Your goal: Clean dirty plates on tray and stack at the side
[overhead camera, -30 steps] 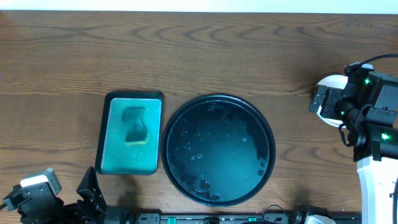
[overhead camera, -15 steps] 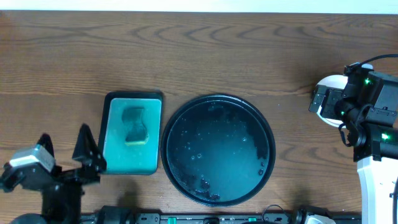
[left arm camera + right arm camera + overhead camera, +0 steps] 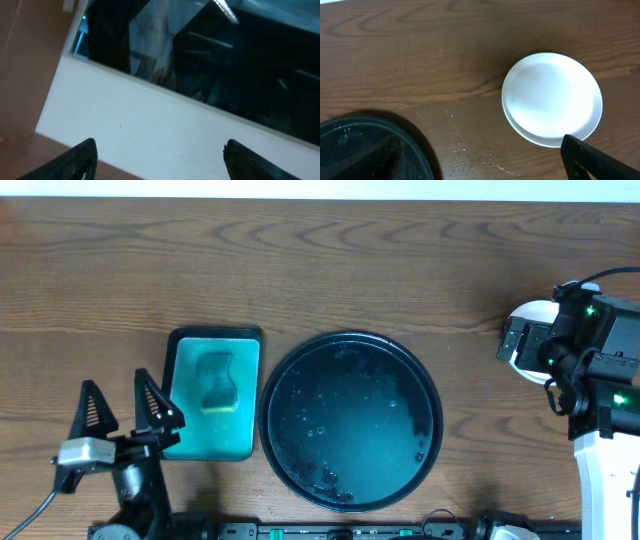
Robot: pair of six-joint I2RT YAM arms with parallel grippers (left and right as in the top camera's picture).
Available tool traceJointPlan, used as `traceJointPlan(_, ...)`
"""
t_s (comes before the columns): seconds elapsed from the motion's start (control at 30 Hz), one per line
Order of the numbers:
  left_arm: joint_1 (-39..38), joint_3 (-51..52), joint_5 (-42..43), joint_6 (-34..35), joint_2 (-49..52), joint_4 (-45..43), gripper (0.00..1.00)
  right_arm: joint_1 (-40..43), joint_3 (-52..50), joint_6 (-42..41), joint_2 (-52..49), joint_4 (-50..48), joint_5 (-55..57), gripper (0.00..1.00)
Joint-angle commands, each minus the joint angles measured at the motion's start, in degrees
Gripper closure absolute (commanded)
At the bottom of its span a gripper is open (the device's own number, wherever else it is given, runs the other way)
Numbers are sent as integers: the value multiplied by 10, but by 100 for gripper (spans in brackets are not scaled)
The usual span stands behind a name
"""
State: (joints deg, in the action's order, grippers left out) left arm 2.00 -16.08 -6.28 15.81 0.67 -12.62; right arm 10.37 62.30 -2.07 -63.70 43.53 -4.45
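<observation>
The work surface was a brown wood-grain table [image 3: 300, 270], bounded along its far edge by a white strip. A large round glossy black tray [image 3: 350, 440] lay near the middle of the near side, its floor wet with scattered droplets. Just beside it on the left lay a rectangular teal-green tray [image 3: 195, 435] carrying a teal sponge [image 3: 218, 385].

The stack of small round plates [image 3: 552, 95] sat on the bare table to the right of the black tray, apart from it. The top plate was white, and a pale rim showed beneath it. The plate count could not be determined. Droplets lay on the wood between tray and stack.

The left gripper [image 3: 118, 395] was left of the teal-green tray with its fingers spread wide, holding nothing. Its camera faced a white wall [image 3: 150, 120] below a dark glazed panel [image 3: 240, 65].

The right gripper [image 3: 480, 170] was above the table beside the stack, fingers apart and empty.
</observation>
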Motion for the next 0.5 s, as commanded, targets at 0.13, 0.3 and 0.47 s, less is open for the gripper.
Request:
traceJointPlan(0.13,9,123,7,30,-6,-126,19,-6,5,9,-1,0,1,1)
traceJointPlan(0.3,9,158,7,46,-6,-133,19,-6,5,9,-1,0,1,1)
traceJointPlan(0.47,8,158,5,56,-6,-51,19,-6,5,9,-1,0,1,1)
